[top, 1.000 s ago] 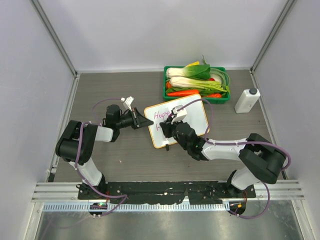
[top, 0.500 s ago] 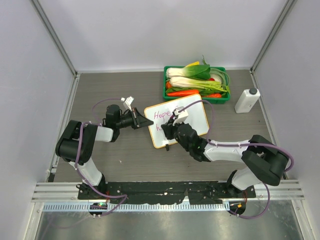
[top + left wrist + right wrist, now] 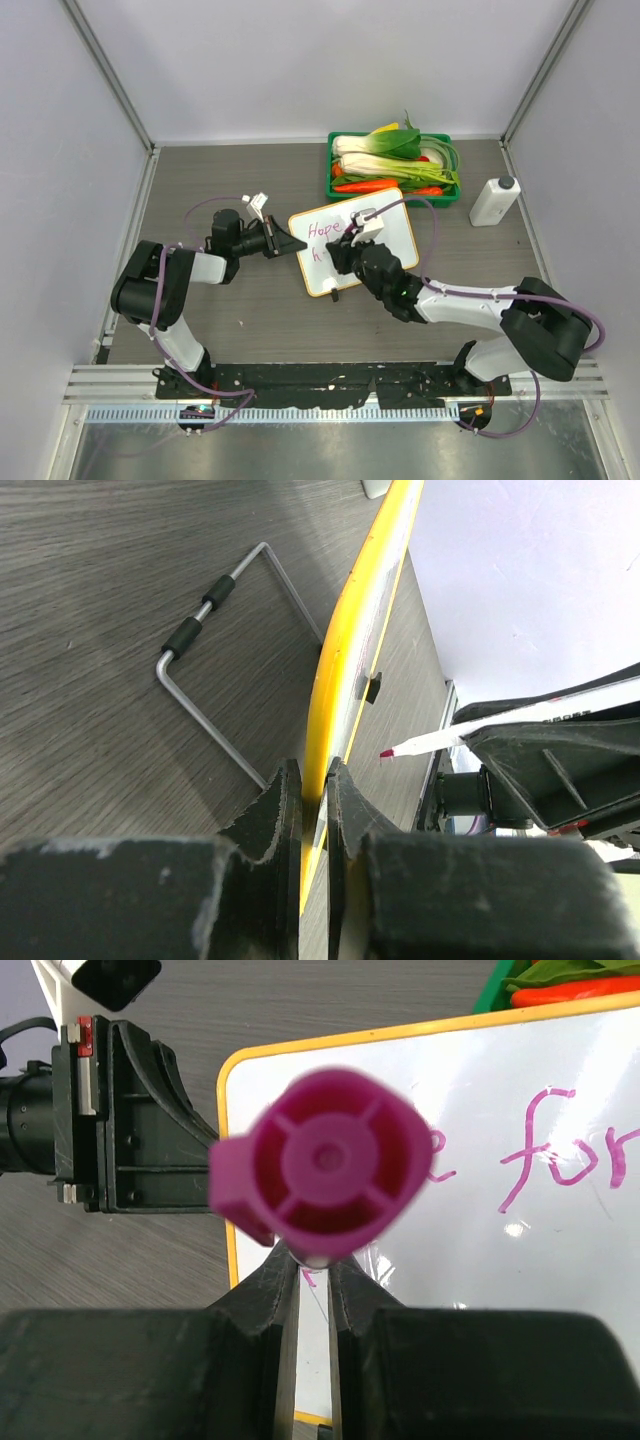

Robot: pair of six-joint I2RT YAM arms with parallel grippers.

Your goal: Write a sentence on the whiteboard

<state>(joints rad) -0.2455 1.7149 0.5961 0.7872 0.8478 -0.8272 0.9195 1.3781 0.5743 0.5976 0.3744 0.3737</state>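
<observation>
Whiteboard, small flat white panel with thin orange rim (image 3: pixel 395 240): sits tilted mid-table, just before green vegetable tray (image 3: pixel 329 175). Left gripper (image 3: pixel 312 775) pressed onto its left rim; right gripper (image 3: pixel 312 1260) pinching magenta marker (image 3: pixel 320 1165) near lower left. Pink sentence (image 3: pixel 560 1150) reads "Hope for"; second line barely begun, probably much left.

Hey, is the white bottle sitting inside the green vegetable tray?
No, the white bottle stands by itself to the right of the green tray, outside its rim and not touching it.
</observation>
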